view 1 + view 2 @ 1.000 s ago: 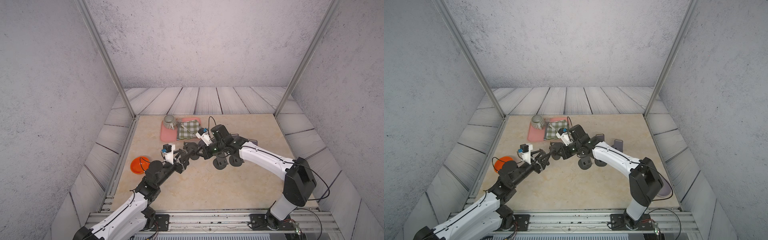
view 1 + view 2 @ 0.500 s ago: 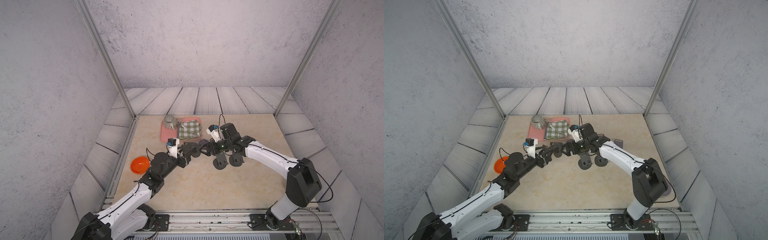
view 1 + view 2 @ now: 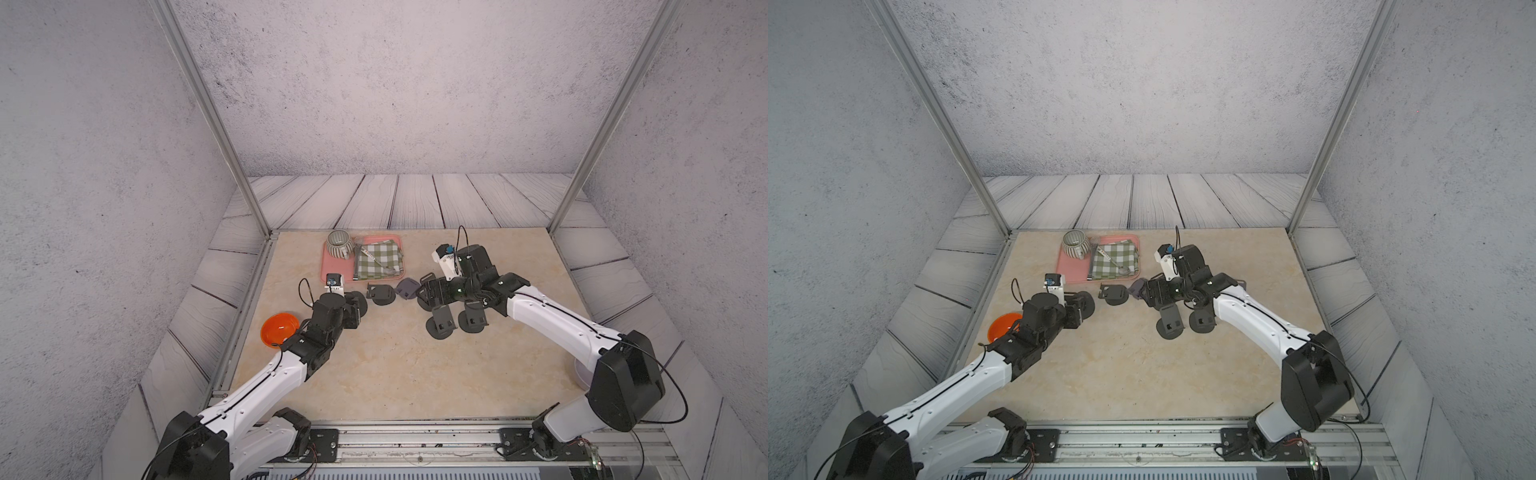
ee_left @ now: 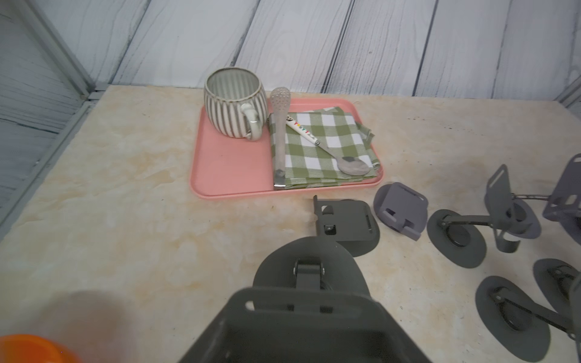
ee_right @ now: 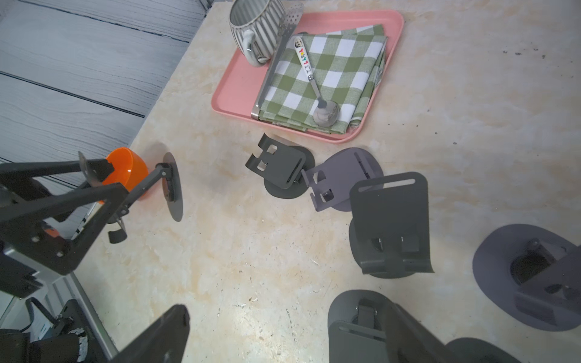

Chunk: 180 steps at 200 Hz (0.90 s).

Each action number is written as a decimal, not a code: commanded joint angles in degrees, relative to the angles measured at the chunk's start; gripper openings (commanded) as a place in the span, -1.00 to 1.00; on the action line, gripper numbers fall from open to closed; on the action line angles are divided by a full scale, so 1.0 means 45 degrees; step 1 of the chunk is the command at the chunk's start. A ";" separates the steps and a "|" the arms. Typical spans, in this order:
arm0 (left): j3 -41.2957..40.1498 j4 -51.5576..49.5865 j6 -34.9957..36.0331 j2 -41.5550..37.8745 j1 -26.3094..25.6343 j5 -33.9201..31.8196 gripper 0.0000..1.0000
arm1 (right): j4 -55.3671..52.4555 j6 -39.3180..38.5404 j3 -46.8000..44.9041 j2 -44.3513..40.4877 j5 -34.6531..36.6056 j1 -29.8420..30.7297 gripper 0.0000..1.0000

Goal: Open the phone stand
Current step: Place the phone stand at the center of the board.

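The tray (image 4: 232, 169) is pink, the cloth (image 4: 333, 138) checked green and white, the mug (image 4: 232, 103) striped grey and white. The bowl (image 3: 279, 328) is orange, the phone stands (image 4: 345, 220) dark grey.

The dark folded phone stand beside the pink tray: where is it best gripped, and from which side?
Likely take the dark folded stand by its plate's hooked end, which sticks out past the round base. Come from the robot's left, because the purple stand crowds the other side.

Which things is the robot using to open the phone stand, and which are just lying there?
Job: phone stand; left gripper holding it.
Lying about: other stands, pink tray, mug, checked cloth, spoon, tongs, orange bowl.
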 commanded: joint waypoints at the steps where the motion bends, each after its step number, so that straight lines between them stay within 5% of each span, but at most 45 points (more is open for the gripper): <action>1: 0.1058 -0.1325 -0.0039 0.0447 0.0057 -0.1155 -0.29 | -0.0293 -0.0250 -0.0230 -0.0554 0.0416 0.0030 0.98; 84: 0.3978 -0.5111 0.0259 0.3166 0.0543 -0.0798 -0.15 | -0.0445 -0.0495 -0.0548 -0.0858 0.0667 0.0025 0.98; 180: 0.4568 -0.5753 0.0213 0.5888 0.1415 0.0527 -0.14 | -0.0547 -0.0697 -0.0587 -0.0857 0.0818 0.0022 0.98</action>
